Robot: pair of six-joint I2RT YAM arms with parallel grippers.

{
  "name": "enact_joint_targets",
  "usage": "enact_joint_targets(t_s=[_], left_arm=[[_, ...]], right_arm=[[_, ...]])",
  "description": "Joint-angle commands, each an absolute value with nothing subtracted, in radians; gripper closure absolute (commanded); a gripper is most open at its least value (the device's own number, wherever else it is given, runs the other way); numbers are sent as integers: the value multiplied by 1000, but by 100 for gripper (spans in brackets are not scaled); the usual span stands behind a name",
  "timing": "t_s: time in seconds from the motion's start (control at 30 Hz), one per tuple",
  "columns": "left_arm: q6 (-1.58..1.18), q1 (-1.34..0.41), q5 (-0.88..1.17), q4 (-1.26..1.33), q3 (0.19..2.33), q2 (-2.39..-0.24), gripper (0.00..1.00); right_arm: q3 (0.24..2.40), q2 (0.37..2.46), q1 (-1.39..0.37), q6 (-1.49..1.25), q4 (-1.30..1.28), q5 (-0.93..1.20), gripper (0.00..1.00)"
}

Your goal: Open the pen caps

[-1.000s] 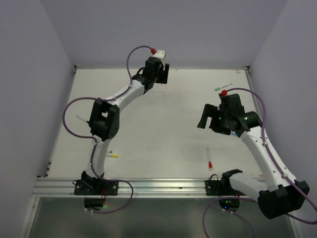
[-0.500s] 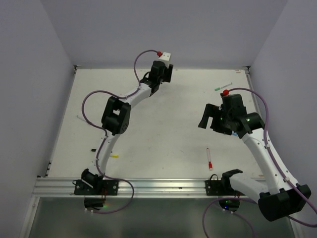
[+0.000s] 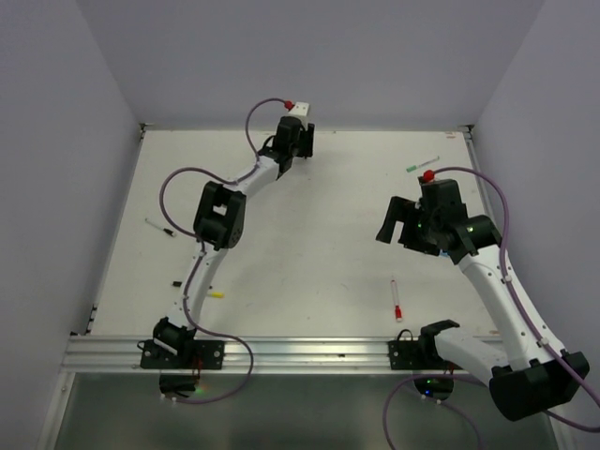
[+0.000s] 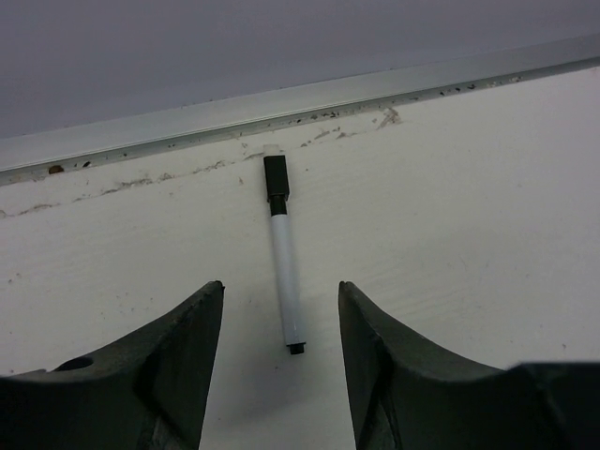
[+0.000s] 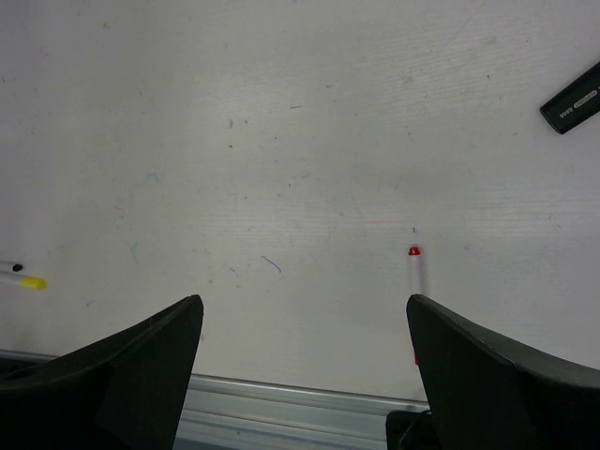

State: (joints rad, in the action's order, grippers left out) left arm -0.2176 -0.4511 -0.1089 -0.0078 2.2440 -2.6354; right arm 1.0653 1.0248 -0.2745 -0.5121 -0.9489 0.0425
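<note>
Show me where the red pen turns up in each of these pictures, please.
Top external: the red pen lies low and right of centre, just beyond the near metal rail.
Left wrist: not in it; only a black-capped pen shows.
Right wrist: the red pen sits lower right of centre, pointing down toward the rail.
Shared landmark: the yellow-capped pen, far to its left in both views.

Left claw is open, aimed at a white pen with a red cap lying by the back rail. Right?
Not quite. The left wrist view shows the cap is black, not red. The left claw is open, aimed at the white pen lying by the back rail.
</note>
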Motion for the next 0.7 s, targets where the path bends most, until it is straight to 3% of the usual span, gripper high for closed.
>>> enact_joint_targets(t_s=[0.0,0.67], left_arm=[[-285,-416,-51,-40,2302,-2645,45],[-271,-453,-58,-146,2381,-2740,50]], right_arm=[[1057,1006,-275,-512,-916,26,5],[1022,1014,-275,-528,-845,26,5]])
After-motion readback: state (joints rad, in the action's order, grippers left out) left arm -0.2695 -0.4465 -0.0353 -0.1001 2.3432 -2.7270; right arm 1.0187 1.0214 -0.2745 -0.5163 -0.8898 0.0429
